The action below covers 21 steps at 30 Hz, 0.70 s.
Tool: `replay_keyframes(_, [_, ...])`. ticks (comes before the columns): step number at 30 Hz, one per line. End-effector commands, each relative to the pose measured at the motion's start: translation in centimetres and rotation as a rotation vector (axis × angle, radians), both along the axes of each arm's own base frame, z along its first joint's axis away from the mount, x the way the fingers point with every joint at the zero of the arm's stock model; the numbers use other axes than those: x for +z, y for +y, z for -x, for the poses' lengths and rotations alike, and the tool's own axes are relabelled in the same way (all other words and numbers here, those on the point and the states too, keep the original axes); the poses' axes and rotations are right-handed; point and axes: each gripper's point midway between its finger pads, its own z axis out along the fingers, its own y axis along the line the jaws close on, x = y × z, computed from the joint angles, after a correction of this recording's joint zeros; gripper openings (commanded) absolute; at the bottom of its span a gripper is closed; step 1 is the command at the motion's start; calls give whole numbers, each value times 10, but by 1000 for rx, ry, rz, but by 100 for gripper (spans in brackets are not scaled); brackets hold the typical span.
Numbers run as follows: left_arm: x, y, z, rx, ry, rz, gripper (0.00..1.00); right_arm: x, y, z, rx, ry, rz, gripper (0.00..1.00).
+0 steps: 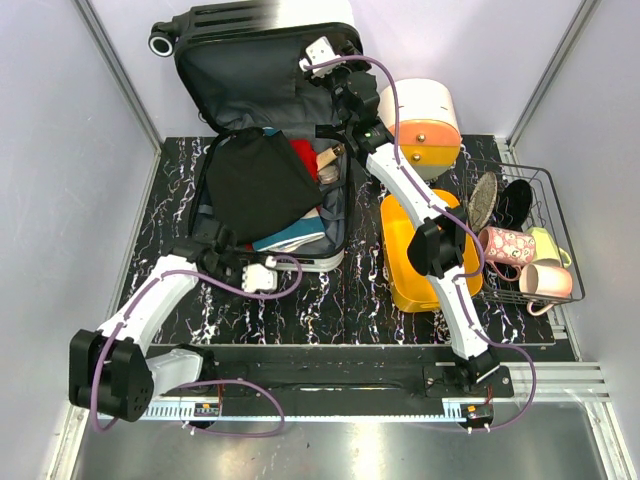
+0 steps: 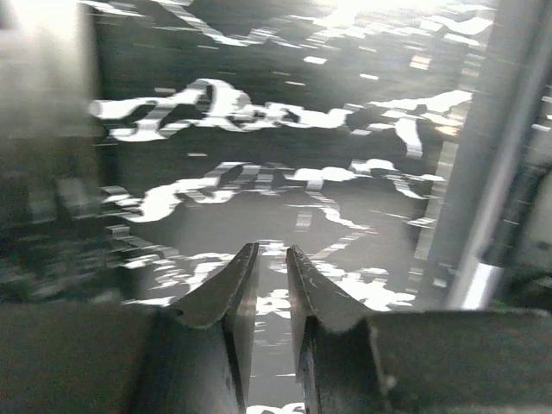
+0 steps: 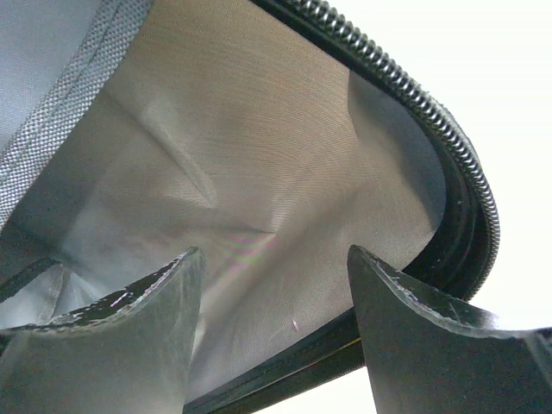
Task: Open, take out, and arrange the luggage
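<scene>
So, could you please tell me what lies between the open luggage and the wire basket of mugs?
In the top external view, the orange tray lies between the luggage and the wire basket, with the right arm stretched over it.

The left gripper [image 2: 272, 259] hangs over the black marble-patterned table [image 2: 259, 216], its two fingers nearly together (a narrow gap between them), nothing held. The picture is blurred.

You have one open luggage [image 1: 262, 70], one orange tray [image 1: 405, 262], one white-and-orange box [image 1: 425, 125], one wire basket [image 1: 548, 215], and three mugs [image 1: 525, 260].
</scene>
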Motion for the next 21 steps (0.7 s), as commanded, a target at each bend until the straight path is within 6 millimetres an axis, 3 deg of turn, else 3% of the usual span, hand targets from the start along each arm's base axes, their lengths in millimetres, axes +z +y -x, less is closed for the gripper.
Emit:
replay_keyframes(1, [-12, -2, 63, -19, 246, 15, 29, 54, -44, 10, -81, -112, -80, 75])
replay_keyframes(4, [5, -5, 47, 1, 195, 24, 42, 52, -43, 10, -78, -104, -80, 75])
replay_keyframes(5, [22, -8, 35, 1, 149, 37, 48, 50, -43, 10, -78, -99, -77, 76])
replay_keyframes(7, [45, -12, 32, -10, 128, 60, 54, 53, -44, 12, -77, -100, -80, 76])
replay_keyframes(8, [70, -21, 21, -23, 72, 108, 61, 54, -45, 13, -76, -101, -82, 76])
replay_keyframes(11, [104, -32, 7, -36, -10, 173, 71, 51, -43, 12, -69, -94, -76, 76])
replay_keyframes(15, [98, -34, -15, -33, -32, 156, 83, 51, -43, 11, -69, -97, -76, 77])
replay_keyframes(16, [92, -34, -26, -30, -50, 142, 84, 50, -42, 11, -70, -96, -75, 77])
replay_keyframes(21, [70, -40, -47, -36, -45, 144, 88, 50, -43, 11, -72, -97, -75, 78])
